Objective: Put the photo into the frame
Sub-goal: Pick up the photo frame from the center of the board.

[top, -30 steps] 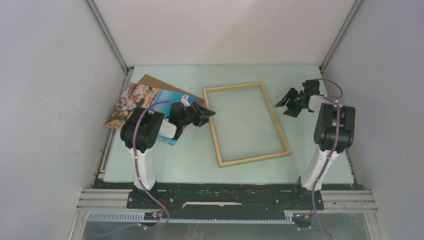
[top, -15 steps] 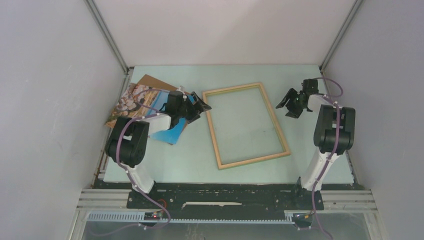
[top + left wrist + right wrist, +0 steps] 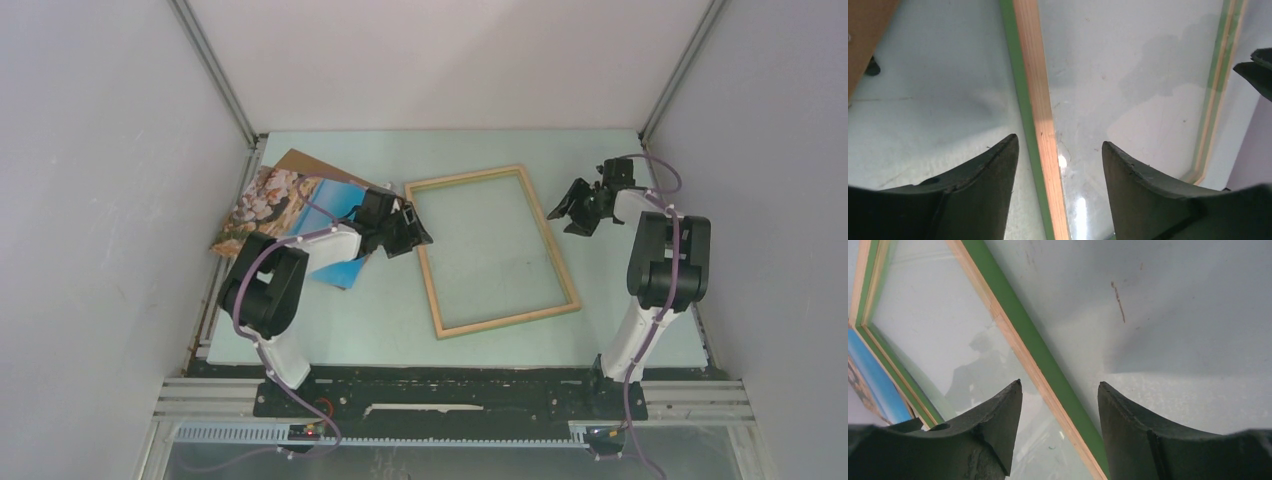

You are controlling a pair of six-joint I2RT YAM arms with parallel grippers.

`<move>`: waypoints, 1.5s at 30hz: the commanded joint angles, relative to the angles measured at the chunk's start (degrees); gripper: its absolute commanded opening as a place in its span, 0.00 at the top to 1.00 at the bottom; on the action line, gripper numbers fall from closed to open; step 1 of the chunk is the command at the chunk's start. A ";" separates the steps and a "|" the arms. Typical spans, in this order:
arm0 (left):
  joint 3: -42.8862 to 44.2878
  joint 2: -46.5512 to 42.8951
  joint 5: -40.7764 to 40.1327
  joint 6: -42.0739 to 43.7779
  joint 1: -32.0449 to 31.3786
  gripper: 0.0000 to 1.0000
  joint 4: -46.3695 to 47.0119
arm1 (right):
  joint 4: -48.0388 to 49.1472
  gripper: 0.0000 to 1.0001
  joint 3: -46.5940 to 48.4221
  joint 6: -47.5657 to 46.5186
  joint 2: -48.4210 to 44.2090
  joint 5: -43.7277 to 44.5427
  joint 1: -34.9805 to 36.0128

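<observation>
The frame (image 3: pixel 493 250) is found flat on the pale table (image 3: pixel 330 330), in the middle of the top view and a little right of centre, with its pale wood side up and its long sides slightly turned. The photo (image 3: pixel 285 200) is seen in the upper left part of the same view, picture side up, the rocky end toward the left wall and the blue end toward the frame. It is laid over a brown backing board (image 3: pixel 310 163), and part of it is hidden under the left arm. The left gripper (image 3: pixel 418 228) is placed at the upper end of the frame's left rail. In the left wrist view its fingers are held apart, with the wood rail and its green edge between them, and nothing is clamped. It cannot be told if the rail is touched. The right gripper (image 3: pixel 563 220) is seen just beside the frame's right rail, near the upper right corner. Its fingers are also spread wide, with the rail under the gap, and nothing is held.
</observation>
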 commanded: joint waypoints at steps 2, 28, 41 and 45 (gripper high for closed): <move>7.31 4.16 -5.13 2.36 -0.63 0.41 -4.11 | 1.27 0.38 -0.82 -0.29 -0.82 -4.79 0.79; 18.08 9.29 -8.71 7.22 -1.88 0.96 -12.23 | -2.00 0.36 -0.75 -2.81 -6.42 9.21 5.74; 11.80 0.55 -4.59 5.62 -0.86 0.81 -9.62 | -6.40 0.28 -4.32 0.01 -18.39 12.25 29.54; 3.81 -9.94 -5.75 5.60 2.26 0.40 -7.84 | -5.67 0.30 -4.22 3.58 -16.32 12.71 42.37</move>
